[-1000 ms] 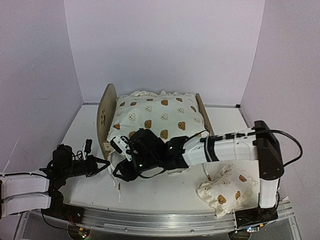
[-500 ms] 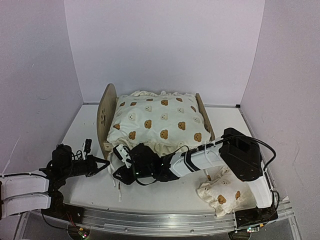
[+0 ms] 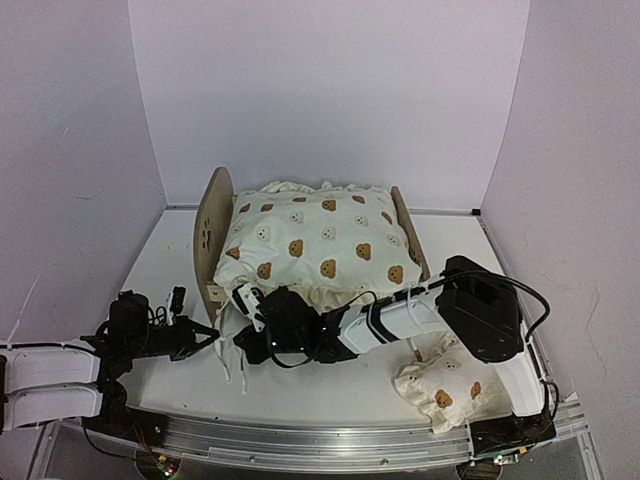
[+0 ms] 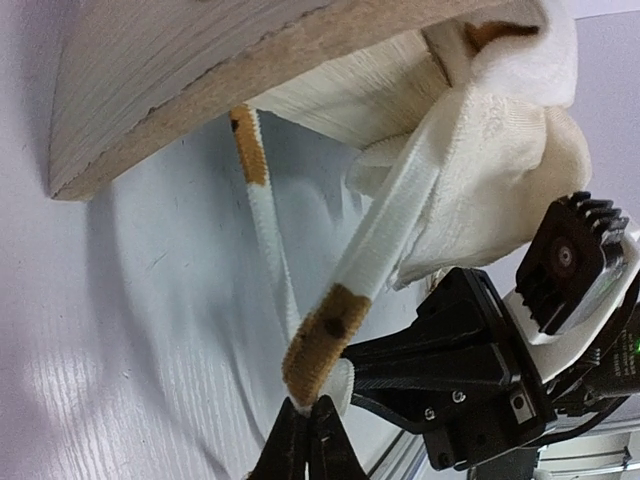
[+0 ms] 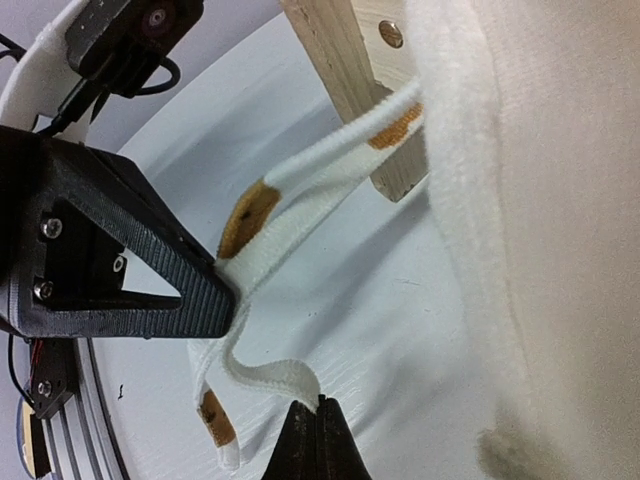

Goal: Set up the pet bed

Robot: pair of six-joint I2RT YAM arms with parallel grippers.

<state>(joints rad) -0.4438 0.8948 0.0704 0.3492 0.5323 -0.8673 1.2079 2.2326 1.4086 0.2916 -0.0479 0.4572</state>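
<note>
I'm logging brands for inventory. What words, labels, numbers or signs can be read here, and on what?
None: no view shows a readable word, number or brand mark. The cushion and the small pillow carry only printed bear faces; the pet bed shows only a paw-shaped cutout in its headboard.

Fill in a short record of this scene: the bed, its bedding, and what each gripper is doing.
pet bed: on the table, headboard to the left
cushion: lying in the bed frame
small pillow: on the table near the right arm's base
left gripper: shut on a cushion tie
right gripper: shut on a tie loop
</note>
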